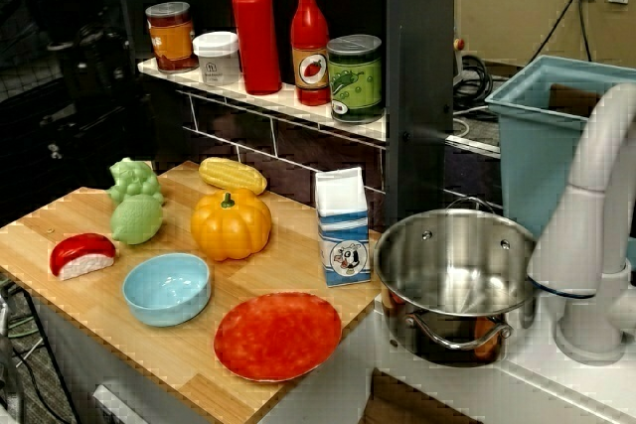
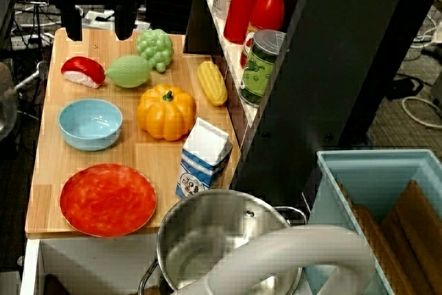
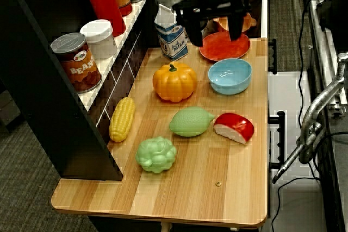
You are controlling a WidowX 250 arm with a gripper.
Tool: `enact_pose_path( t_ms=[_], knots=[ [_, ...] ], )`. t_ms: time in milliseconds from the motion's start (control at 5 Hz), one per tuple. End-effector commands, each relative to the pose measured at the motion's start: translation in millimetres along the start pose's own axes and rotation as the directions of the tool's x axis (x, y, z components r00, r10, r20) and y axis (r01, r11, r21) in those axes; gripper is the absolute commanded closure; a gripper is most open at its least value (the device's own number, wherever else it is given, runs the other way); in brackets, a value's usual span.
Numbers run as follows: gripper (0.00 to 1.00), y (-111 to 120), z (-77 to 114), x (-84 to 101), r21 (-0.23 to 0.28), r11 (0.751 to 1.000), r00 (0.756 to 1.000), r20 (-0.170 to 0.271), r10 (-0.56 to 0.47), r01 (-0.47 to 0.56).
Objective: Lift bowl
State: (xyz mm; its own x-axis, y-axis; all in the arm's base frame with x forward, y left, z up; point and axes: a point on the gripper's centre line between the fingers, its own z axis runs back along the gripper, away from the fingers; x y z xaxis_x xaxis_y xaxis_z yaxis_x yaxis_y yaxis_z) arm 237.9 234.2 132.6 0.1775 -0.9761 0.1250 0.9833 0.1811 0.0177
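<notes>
Nothing is done yet: my fingers (image 2: 95, 22) hang spread wide and empty, well above the counter (image 2: 159, 164), and the bowl (image 2: 90, 124) sits untouched at the pumpkin's (image 2: 166, 111) nine o'clock, so reach, grip and lift all remain
</notes>
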Motion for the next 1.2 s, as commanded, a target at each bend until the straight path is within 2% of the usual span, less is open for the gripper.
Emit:
enact_pose_path(
  t_ms=[0, 200, 400, 600, 800, 1000],
  knots=[
    [0.00, -0.4, -10.3, -4.5, 0.112, 0.949, 0.953, 0.110, 0.282, -0.294],
    [0.00, -3.2, -8.9, 16.5, 0.058, 0.846, 0.846, 0.108, 0.522, -0.530],
    [0.00, -2.9, -7.9, 20.2, 0.055, 0.687, 0.688, 0.121, 0.716, -0.725],
    [0.00, 1.0, -14.4, 16.4, 0.057, 0.486, 0.488, 0.156, 0.859, -0.872],
    [0.00, 2.4, -22.3, 11.3, 0.075, 0.390, 0.397, 0.194, 0.897, -0.918],
    [0.00, 2.1, -31.8, 4.6, 0.099, 0.394, 0.406, 0.206, 0.890, -0.914]
  ],
)
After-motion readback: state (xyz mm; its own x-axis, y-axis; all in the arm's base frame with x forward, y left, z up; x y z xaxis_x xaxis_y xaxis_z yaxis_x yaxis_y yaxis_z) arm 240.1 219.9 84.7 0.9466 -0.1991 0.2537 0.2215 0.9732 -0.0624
